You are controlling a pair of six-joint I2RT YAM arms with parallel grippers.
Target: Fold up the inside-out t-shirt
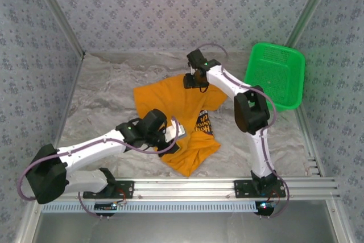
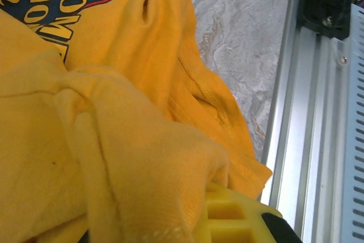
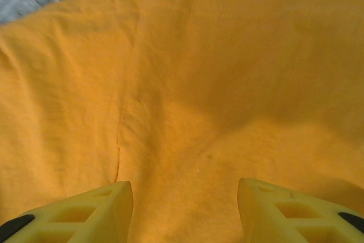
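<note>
T-shirt (image 1: 170, 98) lies on table (image 1: 108, 95), outside green basket (image 1: 275, 78).

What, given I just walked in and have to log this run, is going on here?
Two robot arms are working on an orange-yellow t-shirt lying crumpled on the table. The left gripper is at the shirt's near side, and cloth is bunched over its jaws, apparently pinched. The right gripper is at the far edge, its jaws open just above the fabric. No neat fold shows yet. A green basket leans at the far right, untouched.
</note>
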